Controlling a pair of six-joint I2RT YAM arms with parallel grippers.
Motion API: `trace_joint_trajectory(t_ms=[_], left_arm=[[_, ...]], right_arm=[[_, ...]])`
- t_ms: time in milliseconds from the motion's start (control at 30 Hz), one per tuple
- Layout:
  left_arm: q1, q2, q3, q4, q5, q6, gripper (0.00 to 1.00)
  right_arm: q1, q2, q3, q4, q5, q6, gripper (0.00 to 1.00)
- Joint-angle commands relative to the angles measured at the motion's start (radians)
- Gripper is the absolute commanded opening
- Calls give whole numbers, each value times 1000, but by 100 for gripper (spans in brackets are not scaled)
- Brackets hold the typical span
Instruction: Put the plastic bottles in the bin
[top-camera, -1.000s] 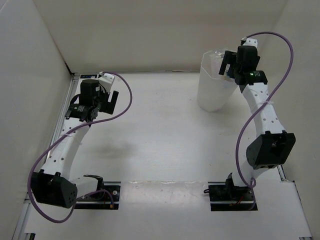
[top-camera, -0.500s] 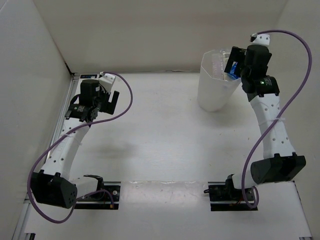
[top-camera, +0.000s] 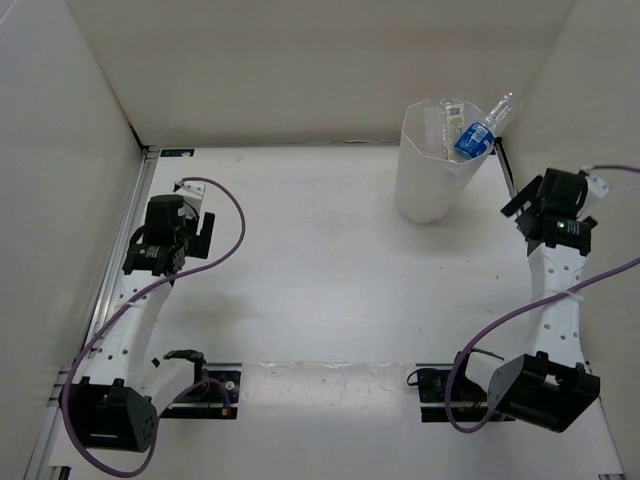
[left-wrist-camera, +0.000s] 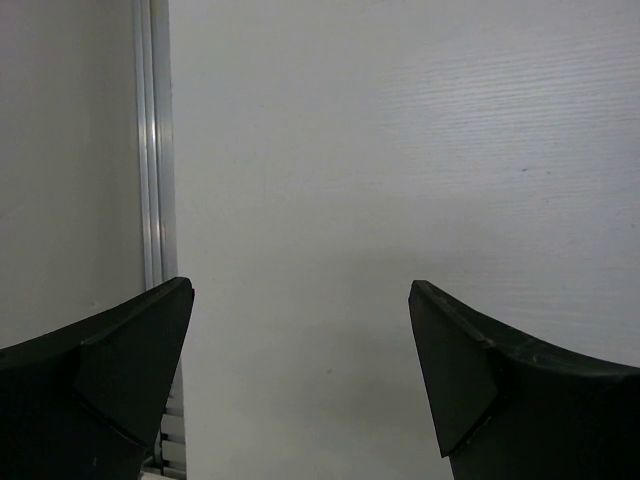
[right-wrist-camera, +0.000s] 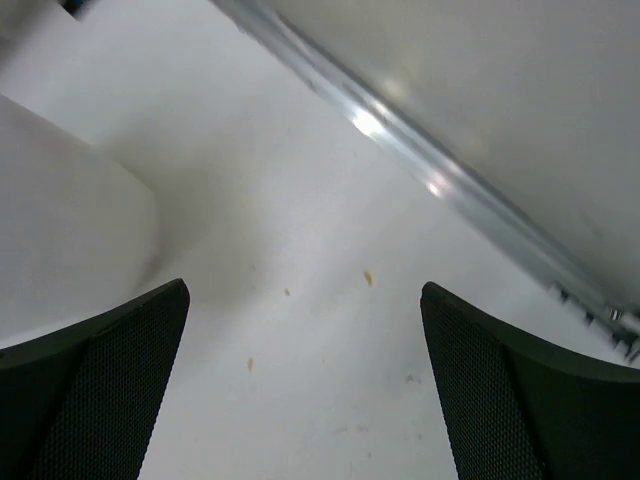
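we see the blue-labelled bottle (top-camera: 473, 137) leaning in the bin (top-camera: 425, 195), its neck poking past the rim; the other bottles (top-camera: 436, 125) under it blur together (clear on clear). the left gripper (left-wrist-camera: 300, 300) and right gripper (right-wrist-camera: 305, 300) both hang with jaws wide apart, only bare table (left-wrist-camera: 400, 150) between them, finger bases cut off.

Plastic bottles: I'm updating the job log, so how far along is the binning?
Done: the blue-labelled bottle leans in the bin, neck poking over the rim, with another clear bottle beside it; the full count is hidden. In hand: nothing; the left gripper and right gripper are open and empty. Left: no bottle shows outside the bin, so probably nothing.
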Motion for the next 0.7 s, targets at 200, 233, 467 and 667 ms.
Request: trace_joint_trajectory(t_ms=[200,233,467,667], left_arm=[[110,-68,-103,3,-53,-72,100],[121,-68,-112,3,-53,-84,100],[211,-110,-152,3,-8,-125,100],[242,-128,-161,3,-8,-135,100]], right_arm=[[-4,-103,-226,-58,-77,203,100],[-4,-103,-226,-58,-86,203,100],[-4,-103,-206,-58,-96,194,100],[-4,-103,-206,-58,-96,185,100]])
